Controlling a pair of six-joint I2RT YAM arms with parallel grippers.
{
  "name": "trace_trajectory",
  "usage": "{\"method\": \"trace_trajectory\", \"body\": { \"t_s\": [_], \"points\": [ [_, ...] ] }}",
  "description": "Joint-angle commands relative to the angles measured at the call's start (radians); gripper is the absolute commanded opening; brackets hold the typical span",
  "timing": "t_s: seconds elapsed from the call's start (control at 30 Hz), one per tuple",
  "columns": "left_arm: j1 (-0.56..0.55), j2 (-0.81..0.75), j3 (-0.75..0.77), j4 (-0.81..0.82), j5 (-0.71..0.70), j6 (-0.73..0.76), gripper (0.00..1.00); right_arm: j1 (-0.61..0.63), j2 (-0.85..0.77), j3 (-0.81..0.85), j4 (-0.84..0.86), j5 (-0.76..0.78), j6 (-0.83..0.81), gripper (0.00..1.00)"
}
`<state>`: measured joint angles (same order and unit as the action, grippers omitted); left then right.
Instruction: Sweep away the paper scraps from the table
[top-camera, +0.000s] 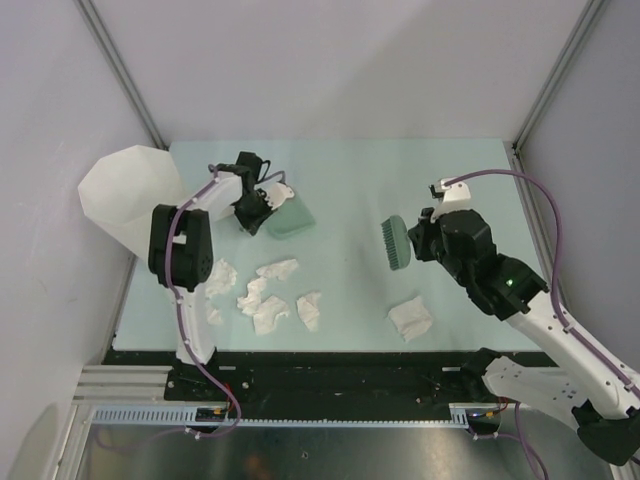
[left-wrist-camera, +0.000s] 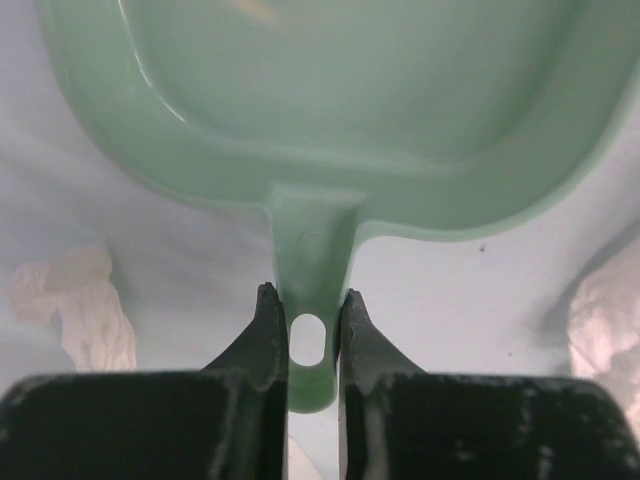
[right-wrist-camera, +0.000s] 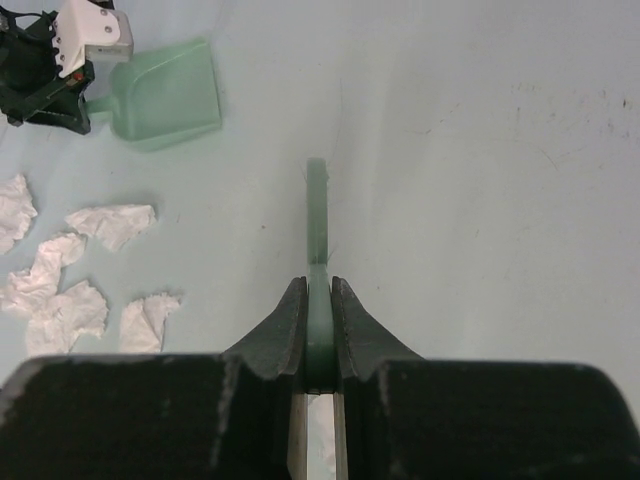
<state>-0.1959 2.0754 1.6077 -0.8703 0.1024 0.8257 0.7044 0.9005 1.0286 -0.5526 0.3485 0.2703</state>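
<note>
Firmly, the left gripper (left-wrist-camera: 305, 305) pinches the dustpan (left-wrist-camera: 350, 90) by its slim handle. The two black fingers (left-wrist-camera: 262, 335) press on either side of the handle at its hanging hole, drawn in to the handle's width. The dustpan, a darker green than the table (top-camera: 420, 180), sits at the far left part of that surface. Whether it rests flat on the table or is lifted I cannot tell. Just left of the dustpan, at the table's edge, stands a translucent white bin (top-camera: 125, 195).

The paper scraps (top-camera: 265, 295) lie on the table nearer the arm bases than the dustpan, several crumpled white wads in a loose cluster a little apart from its pan. In the left wrist view, blurred white wads show on either side of the dustpan's handle. A lone scrap (top-camera: 410, 318) lies well to the right of the dustpan, close to the black front strip.

Well to the right of the dustpan, the right gripper (right-wrist-camera: 318, 295) clamps the thin handle of a green brush (right-wrist-camera: 316, 210), its jaws nearly together with only the handle between them. From above, the brush head faces the dustpan side. Its bristles are clear of the table.
</note>
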Motion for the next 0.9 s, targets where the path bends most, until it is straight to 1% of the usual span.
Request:
{"method": "trace_trajectory", "body": {
  "t_s": [0.0, 0.1, 0.13, 0.2, 0.23, 0.27, 0.3, 0.33, 0.37, 0.4, 0.43, 0.5, 0.53, 0.57, 0.63, 0.67, 0.7, 0.77, 0.8, 0.87],
  "points": [
    [-0.004, -0.170, 0.023, -0.004, 0.042, -0.158, 0.00, 0.001, -0.012, 0.008, 0.068, -0.022, 0.027, 0.00],
    [-0.008, -0.296, 0.050, -0.002, 0.051, -0.258, 0.00, 0.013, 0.027, 0.008, 0.178, -0.063, 0.037, 0.00],
    [-0.011, -0.373, 0.057, -0.002, 0.056, -0.304, 0.00, 0.018, 0.070, 0.008, 0.274, -0.095, 0.037, 0.00],
    [-0.013, -0.449, 0.084, -0.002, 0.053, -0.370, 0.00, 0.017, 0.113, 0.008, 0.395, -0.137, 0.050, 0.00],
    [-0.013, -0.492, 0.093, -0.002, 0.042, -0.388, 0.00, 0.007, 0.165, 0.008, 0.531, -0.181, 0.099, 0.00],
    [-0.013, -0.565, 0.101, -0.002, 0.033, -0.405, 0.00, -0.002, 0.193, 0.008, 0.613, -0.204, 0.124, 0.00],
    [-0.013, -0.605, 0.119, -0.002, 0.019, -0.437, 0.00, -0.012, 0.230, 0.008, 0.687, -0.216, 0.156, 0.00],
    [-0.013, -0.639, 0.126, -0.001, 0.005, -0.451, 0.00, -0.014, 0.301, 0.008, 0.833, -0.221, 0.209, 0.00],
    [-0.013, -0.705, 0.130, -0.002, -0.019, -0.461, 0.00, -0.013, 0.348, 0.008, 0.903, -0.211, 0.254, 0.00],
    [-0.014, -0.731, 0.136, -0.001, -0.030, -0.473, 0.00, -0.016, 0.389, 0.010, 0.969, -0.195, 0.300, 0.00],
    [-0.014, -0.759, 0.138, -0.001, -0.046, -0.476, 0.00, -0.020, 0.491, 0.014, 1.102, -0.183, 0.411, 0.00],
    [-0.016, -0.828, 0.136, -0.002, -0.088, -0.471, 0.00, -0.022, 0.599, 0.039, 1.224, -0.177, 0.524, 0.00],
    [-0.017, -0.851, 0.136, -0.002, -0.101, -0.468, 0.00, -0.020, 0.671, 0.063, 1.311, -0.192, 0.585, 0.00],
    [-0.019, -0.868, 0.133, -0.002, -0.148, -0.465, 0.00, -0.017, 0.801, 0.146, 1.342, -0.212, 0.683, 0.00],
    [-0.020, -0.923, 0.118, -0.002, -0.177, -0.453, 0.00, 0.006, 0.946, 0.247, 1.407, -0.285, 0.774, 0.00],
    [-0.020, -0.937, 0.109, -0.002, -0.190, -0.445, 0.00, 0.016, 1.088, 0.380, 1.419, -0.310, 0.837, 0.00],
    [-0.020, -0.954, 0.092, -0.002, -0.208, -0.438, 0.00, 0.029, 1.151, 0.446, 1.401, -0.337, 0.865, 0.00],
    [-0.020, -0.994, 0.074, -0.002, -0.208, -0.435, 0.00, 0.061, 1.283, 0.612, 1.337, -0.338, 0.929, 0.00],
    [-0.020, -1.005, 0.052, -0.002, -0.207, -0.432, 0.00, 0.070, 1.396, 0.772, 1.276, -0.338, 0.934, 0.00],
    [-0.020, -1.034, 0.034, -0.002, -0.202, -0.428, 0.00, 0.095, 1.513, 0.926, 1.184, -0.339, 0.945, 0.00]
  ]
}}
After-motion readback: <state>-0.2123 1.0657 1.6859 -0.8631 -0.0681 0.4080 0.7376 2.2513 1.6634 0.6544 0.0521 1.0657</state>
